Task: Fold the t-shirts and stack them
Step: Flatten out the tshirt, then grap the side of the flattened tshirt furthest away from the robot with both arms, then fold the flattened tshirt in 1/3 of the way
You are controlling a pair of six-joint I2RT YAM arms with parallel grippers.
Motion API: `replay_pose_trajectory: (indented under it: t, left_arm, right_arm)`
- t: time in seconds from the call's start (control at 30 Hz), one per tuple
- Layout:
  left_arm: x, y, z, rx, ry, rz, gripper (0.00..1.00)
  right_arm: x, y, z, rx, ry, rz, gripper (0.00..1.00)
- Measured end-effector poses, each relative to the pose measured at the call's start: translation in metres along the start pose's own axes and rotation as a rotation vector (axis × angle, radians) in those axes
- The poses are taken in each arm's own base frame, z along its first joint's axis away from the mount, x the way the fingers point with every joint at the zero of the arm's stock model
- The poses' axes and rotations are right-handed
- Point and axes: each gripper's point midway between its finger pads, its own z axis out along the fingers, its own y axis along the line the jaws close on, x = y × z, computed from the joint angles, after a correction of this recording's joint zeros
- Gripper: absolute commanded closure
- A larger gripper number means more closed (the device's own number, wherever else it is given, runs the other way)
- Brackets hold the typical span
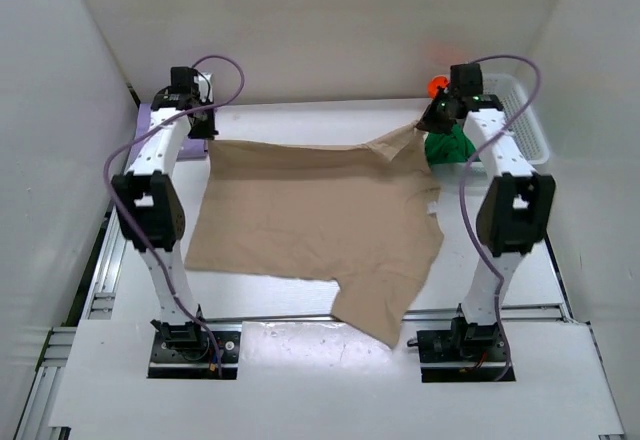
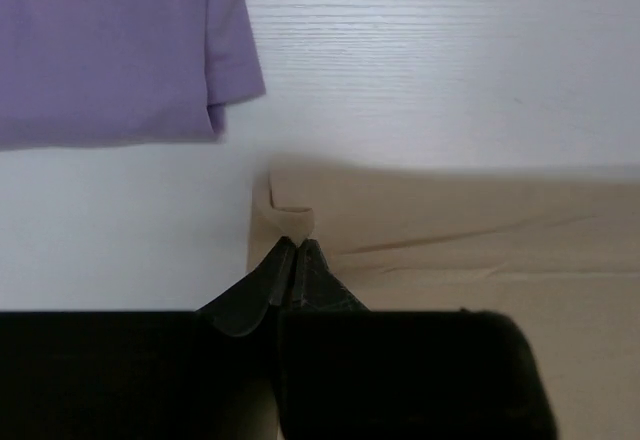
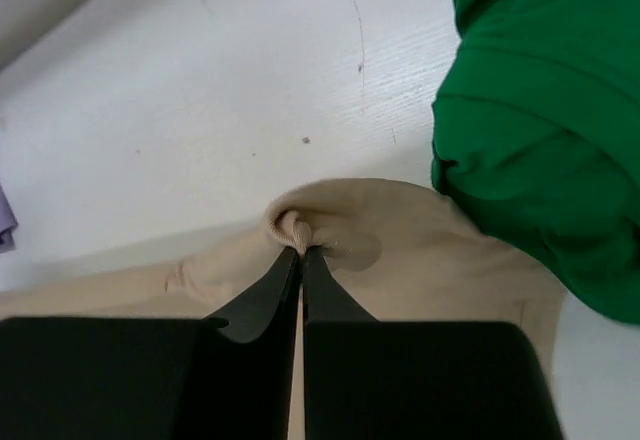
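Beige t-shirt [image 1: 310, 220] is stretched out with its far edge lifted, lightly creased; far corners are pinched by left gripper [image 2: 292, 250] and right gripper [image 3: 301, 252], jaws closed on cloth.

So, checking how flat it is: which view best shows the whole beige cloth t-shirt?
Top external: the beige cloth t-shirt shows whole, stretched between the grippers, its far edge lifted off the table. Each wrist view shows only a pinched corner.

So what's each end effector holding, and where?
Both pinch the beige t-shirt: left end effector its far left corner, right end effector a bunched fold at the far right.
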Motion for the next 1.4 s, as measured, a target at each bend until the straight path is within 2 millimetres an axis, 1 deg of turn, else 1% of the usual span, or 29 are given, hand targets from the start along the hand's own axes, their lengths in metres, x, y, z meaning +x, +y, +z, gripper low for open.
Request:
replay_pose_trajectory:
  t: [0.07,0.1,0.13,0.2,0.27,0.33,0.4,0.5,0.63,0.7,0.8,0.9,0.97,1.17,1.27,1.3,1.4]
  left_arm:
    - [0.008,0.01,0.034,-0.01,0.043,-0.014,0.9]
    - [0.012,0.014,0.049,-0.014,0.06,-0.02,0.9]
    - [0.018,0.016,0.061,-0.017,0.078,-0.024,0.9]
    - [0.03,0.022,0.073,-0.023,0.114,-0.033,0.9]
    - [0.033,0.025,0.074,-0.027,0.124,-0.038,0.9]
    - [0.028,0.028,0.072,-0.03,0.108,-0.042,0.9]
    - [0.026,0.03,0.072,-0.033,0.1,-0.045,0.9]
    - [0.026,0.036,0.072,-0.046,0.099,-0.05,0.9]
    - [0.018,0.05,0.069,-0.089,0.078,-0.06,0.9]
    - [0.018,0.056,0.069,-0.11,0.074,-0.064,0.9]
    - [0.027,0.059,0.072,-0.127,0.094,-0.064,0.9]
    - [0.04,0.058,0.076,-0.14,0.127,-0.058,0.9]
    - [0.048,0.059,0.081,-0.152,0.149,-0.055,0.9]
    - [0.069,0.061,0.099,-0.186,0.208,-0.042,0.9]
    - [0.08,0.061,0.103,-0.196,0.235,-0.035,0.9]
    - [0.084,0.06,0.104,-0.198,0.244,-0.032,0.85]
    - [0.096,0.06,0.105,-0.204,0.273,-0.027,0.84]
  right_arm:
    - [0.012,-0.005,0.031,-0.002,0.059,0.027,1.0]
    - [0.019,-0.008,0.042,-0.003,0.084,0.041,1.0]
    - [0.026,-0.011,0.049,-0.001,0.11,0.056,1.0]
    - [0.034,-0.013,0.055,0.0,0.138,0.074,1.0]
    - [0.037,-0.012,0.053,-0.012,0.149,0.09,1.0]
    - [0.043,-0.012,0.047,-0.029,0.158,0.098,1.0]
    - [0.053,-0.013,0.039,-0.037,0.18,0.109,1.0]
    - [0.075,-0.015,0.024,-0.051,0.23,0.135,1.0]
    - [0.096,-0.012,0.003,-0.085,0.282,0.164,1.0]
    - [0.108,-0.011,-0.005,-0.103,0.311,0.182,1.0]
    - [0.131,-0.018,-0.01,-0.101,0.367,0.209,1.0]
    - [0.154,-0.03,-0.009,-0.068,0.422,0.235,1.0]
    - [0.165,-0.036,-0.01,-0.047,0.452,0.25,1.0]
    - [0.17,-0.038,-0.007,-0.04,0.47,0.258,1.0]
    - [0.171,-0.039,-0.007,-0.042,0.473,0.26,1.0]
    - [0.173,-0.039,-0.007,-0.043,0.477,0.261,1.0]
    - [0.185,-0.046,-0.007,-0.028,0.502,0.273,1.0]
